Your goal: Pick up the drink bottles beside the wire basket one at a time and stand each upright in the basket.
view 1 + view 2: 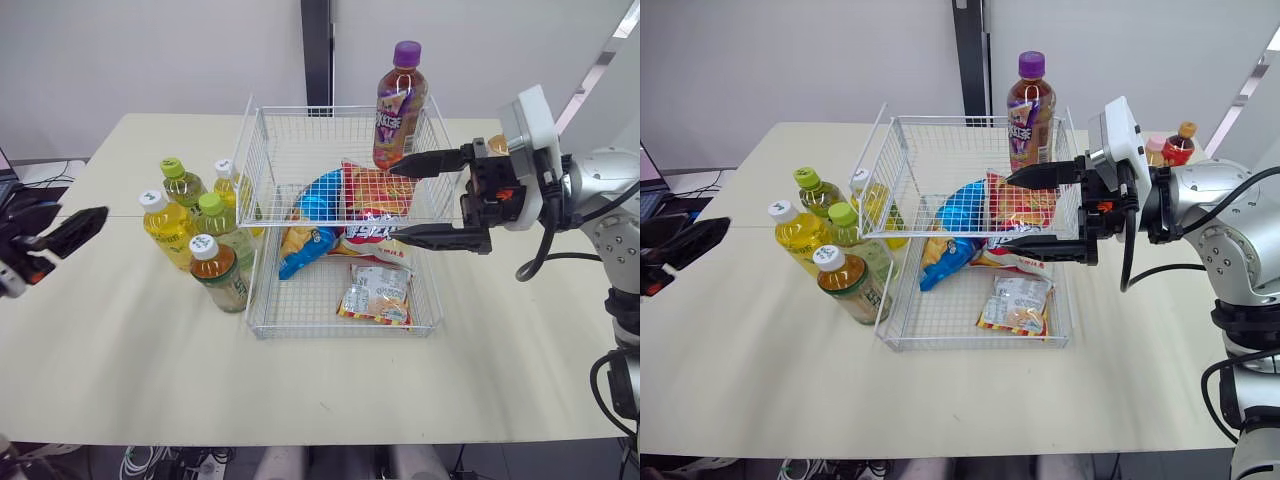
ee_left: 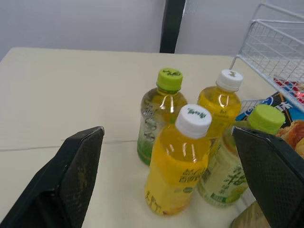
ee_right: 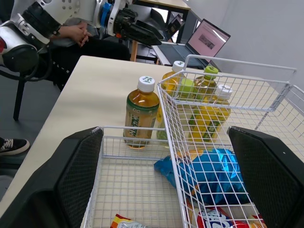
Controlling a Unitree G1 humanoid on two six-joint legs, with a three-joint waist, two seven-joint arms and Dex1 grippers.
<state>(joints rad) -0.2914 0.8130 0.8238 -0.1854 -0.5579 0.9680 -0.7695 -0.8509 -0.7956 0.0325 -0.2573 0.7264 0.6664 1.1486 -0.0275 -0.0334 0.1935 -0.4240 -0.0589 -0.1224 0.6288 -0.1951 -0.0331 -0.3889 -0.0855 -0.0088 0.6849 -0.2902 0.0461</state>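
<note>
In the left eye view, a white wire basket [image 1: 300, 140] holding colourful snack packets [image 1: 372, 195] sits mid-frame on the pale bench [image 1: 150, 370]. Five clear plastic drink bottles with green and white caps [image 1: 168, 228] stand upright just left of it, and a purple-capped bottle [image 1: 400, 105] stands at its upper right corner. The right gripper [image 1: 395, 200] hovers wide open over the basket's right side, with the left gripper [image 1: 60, 222] at the left edge. The left wrist view shows that gripper spread wide before the bottles. In the right wrist view, an amber bottle with a white cap [image 3: 141, 111] stands just beside the basket.
</note>
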